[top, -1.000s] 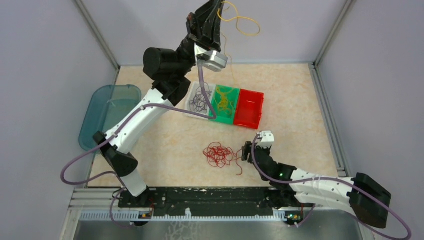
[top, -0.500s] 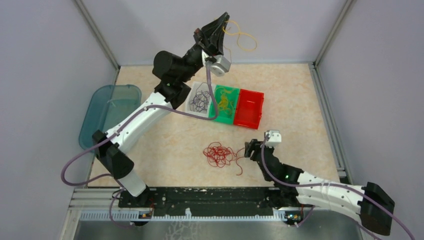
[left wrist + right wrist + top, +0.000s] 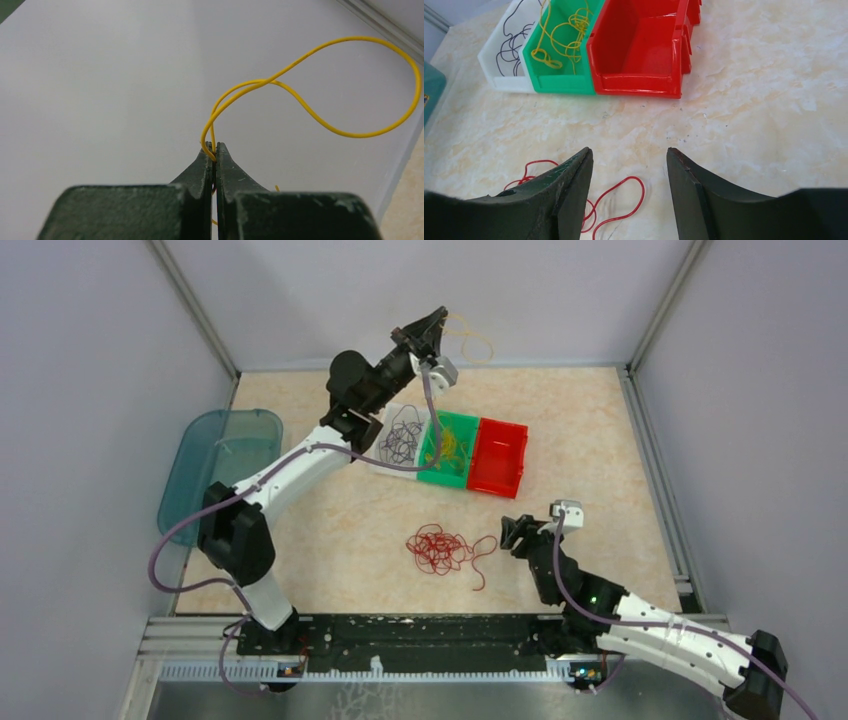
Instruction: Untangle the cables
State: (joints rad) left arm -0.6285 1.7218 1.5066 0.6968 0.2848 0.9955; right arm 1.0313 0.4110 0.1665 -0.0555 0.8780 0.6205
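**Left gripper** (image 3: 214,149): upper middle of the overhead view, raised in front of the back wall, above the row of bins. Jaws are pressing fully together, pinching a yellow cable (image 3: 320,115) at the tips. The cable is curling out in a crossed loop toward the upper right of the wrist view, hanging in the air.

**Right gripper** (image 3: 629,160): lower right of the overhead view, low over the table (image 3: 620,460). Jaws are standing wide apart, gripping nothing, pointing toward the bins.

**Red cable** (image 3: 440,550): lying in a loose tangle on the table at centre, just left of the right gripper; one loop is reaching between the spread fingers in the wrist view, apparently untouched.

**White bin** (image 3: 506,82): leftmost of three touching bins, holding a black cable (image 3: 511,42).

**Green bin** (image 3: 556,82): middle, holding a yellow bundle (image 3: 569,30).

**Red bin** (image 3: 634,84): rightmost.

**Teal tray** (image 3: 215,465): sitting at the left edge of the table.
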